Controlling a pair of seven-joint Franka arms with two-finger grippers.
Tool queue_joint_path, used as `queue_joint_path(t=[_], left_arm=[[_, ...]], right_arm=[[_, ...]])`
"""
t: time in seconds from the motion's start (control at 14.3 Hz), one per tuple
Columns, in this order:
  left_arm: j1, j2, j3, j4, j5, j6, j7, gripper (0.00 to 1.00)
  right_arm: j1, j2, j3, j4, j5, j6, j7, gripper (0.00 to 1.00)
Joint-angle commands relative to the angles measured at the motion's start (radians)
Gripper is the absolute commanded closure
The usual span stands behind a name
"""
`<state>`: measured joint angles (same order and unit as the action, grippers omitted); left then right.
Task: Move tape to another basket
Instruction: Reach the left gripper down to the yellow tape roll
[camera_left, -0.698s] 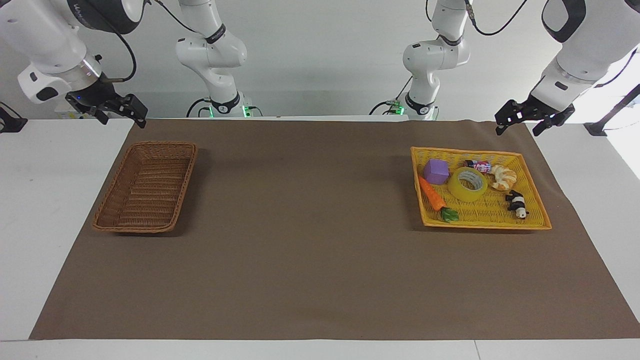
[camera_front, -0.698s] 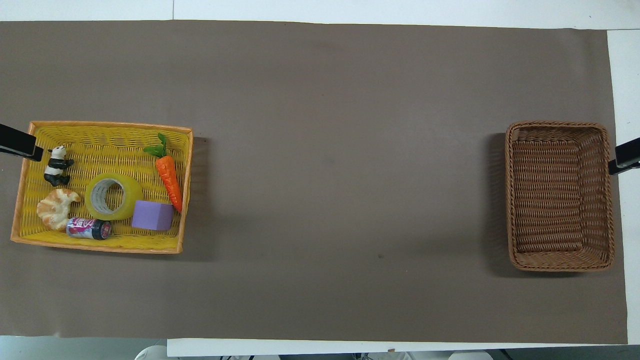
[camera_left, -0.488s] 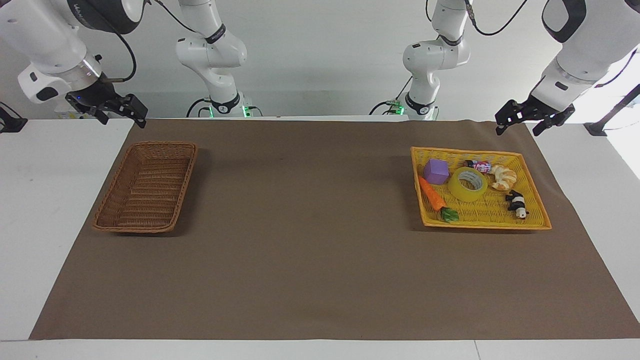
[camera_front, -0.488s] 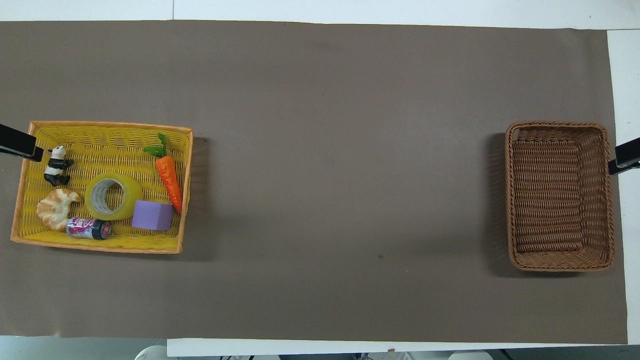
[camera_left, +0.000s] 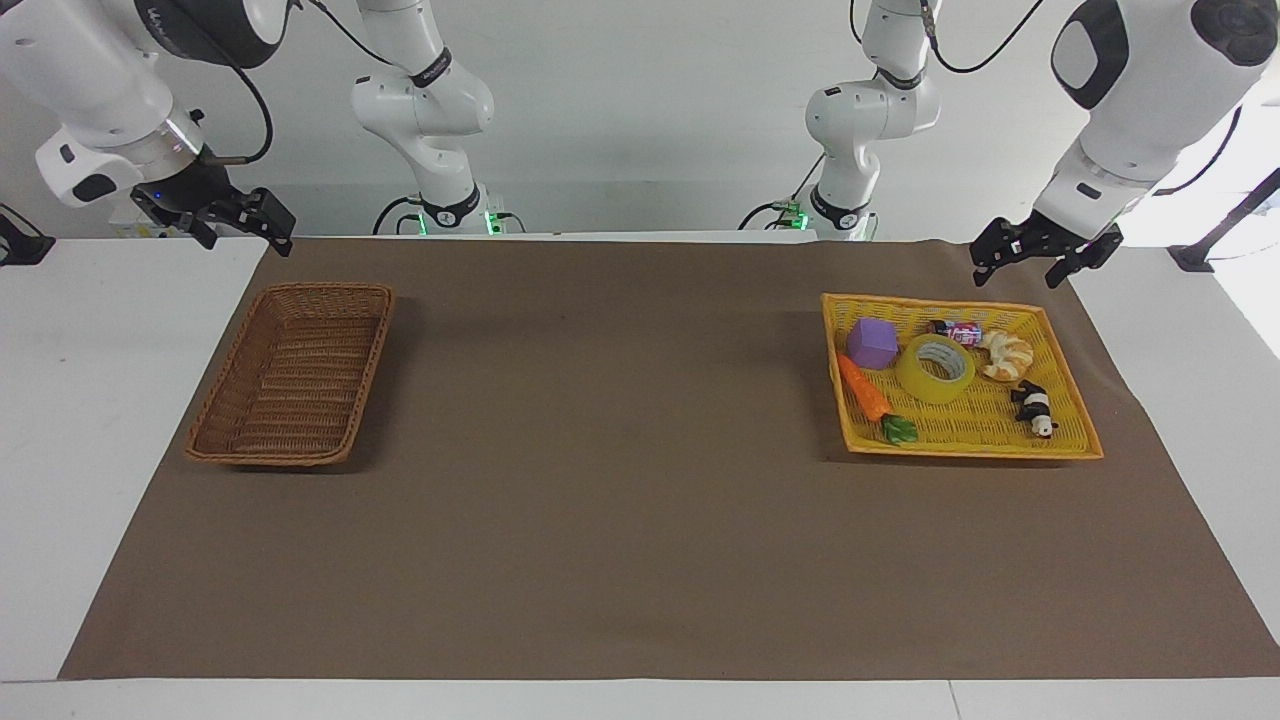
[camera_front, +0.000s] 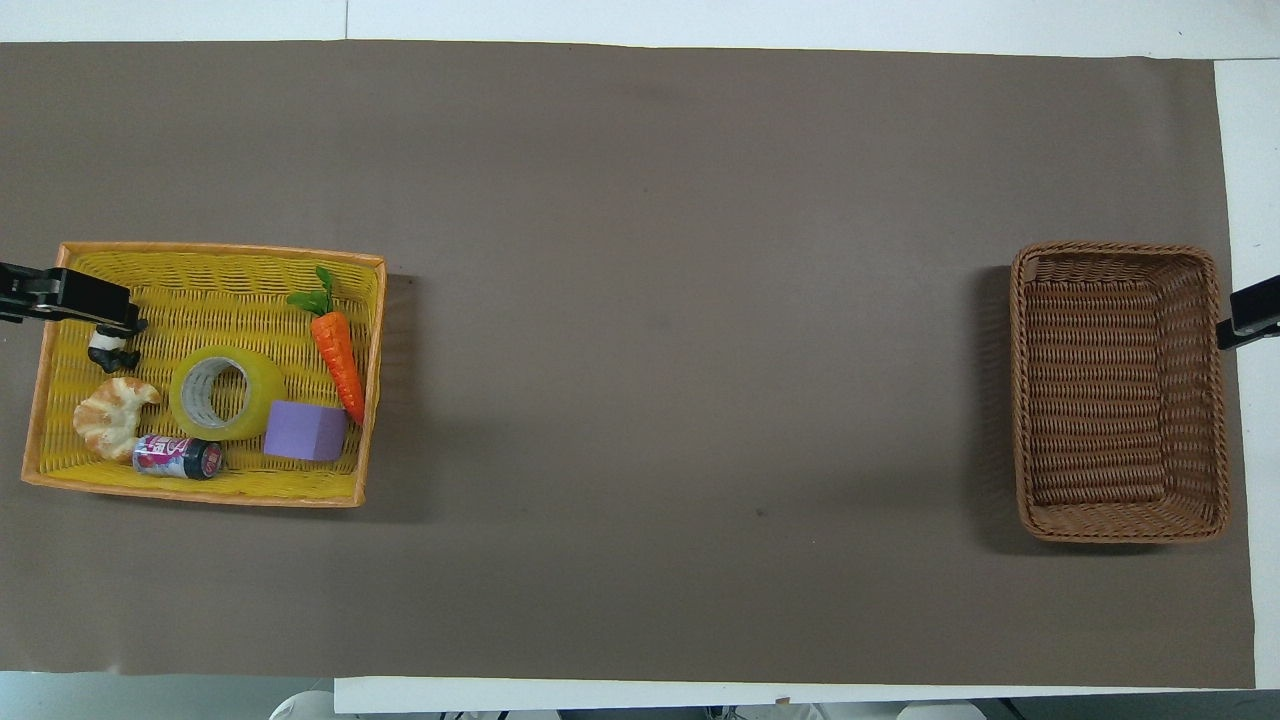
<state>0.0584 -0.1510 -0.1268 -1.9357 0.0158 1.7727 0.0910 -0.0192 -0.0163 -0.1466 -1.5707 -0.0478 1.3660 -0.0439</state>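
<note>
The tape (camera_left: 937, 368), a yellow roll with a white core, lies flat in the yellow woven basket (camera_left: 970, 452) at the left arm's end of the table; it also shows in the overhead view (camera_front: 225, 392). The brown wicker basket (camera_left: 290, 460) stands empty at the right arm's end; its rim also shows in the overhead view (camera_front: 1015, 400). My left gripper (camera_left: 1015, 280) hangs open and empty over the yellow basket's edge. One of its fingers (camera_front: 90, 302) shows in the overhead view. My right gripper (camera_left: 250, 245) waits open and empty beside the wicker basket.
In the yellow basket (camera_front: 200, 497) the tape lies among a purple block (camera_front: 305, 430), a toy carrot (camera_front: 338, 350), a croissant (camera_front: 108, 415), a small can (camera_front: 178, 457) and a panda figure (camera_front: 108, 352). A brown mat (camera_front: 680, 350) covers the table.
My left gripper has moved in over the yellow basket's edge and now covers the panda's head in the overhead view. The right arm and all objects have not moved.
</note>
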Motion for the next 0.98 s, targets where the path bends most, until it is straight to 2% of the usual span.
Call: queue_joint_path(t=[0.0, 0.28, 0.42, 0.7, 0.91], left_arm=[[0.033, -0.122, 0.009, -0.273, -0.003, 0.193, -0.007, 0.0], [0.086, -0.081, 0.009, -0.41, -0.003, 0.381, -0.004, 0.0], [0.089, -0.023, 0.01, -0.416, -0.003, 0.396, -0.002, 0.0], [0.129, 0.02, 0.01, -0.433, -0.003, 0.438, 0.0, 0.0], [0.159, 0.044, 0.01, -0.483, -0.003, 0.517, 0.031, 0.0]], right_arm=[[-0.007, -0.022, 0.007, -0.023, -0.009, -0.005, -0.017, 0.0], [-0.007, -0.022, 0.007, -0.023, -0.009, -0.004, -0.017, 0.0], [-0.007, -0.022, 0.007, -0.023, -0.009, -0.005, -0.017, 0.0], [-0.007, -0.022, 0.007, -0.023, -0.009, -0.004, -0.017, 0.0], [-0.007, -0.022, 0.007, -0.023, -0.009, -0.005, -0.017, 0.0]])
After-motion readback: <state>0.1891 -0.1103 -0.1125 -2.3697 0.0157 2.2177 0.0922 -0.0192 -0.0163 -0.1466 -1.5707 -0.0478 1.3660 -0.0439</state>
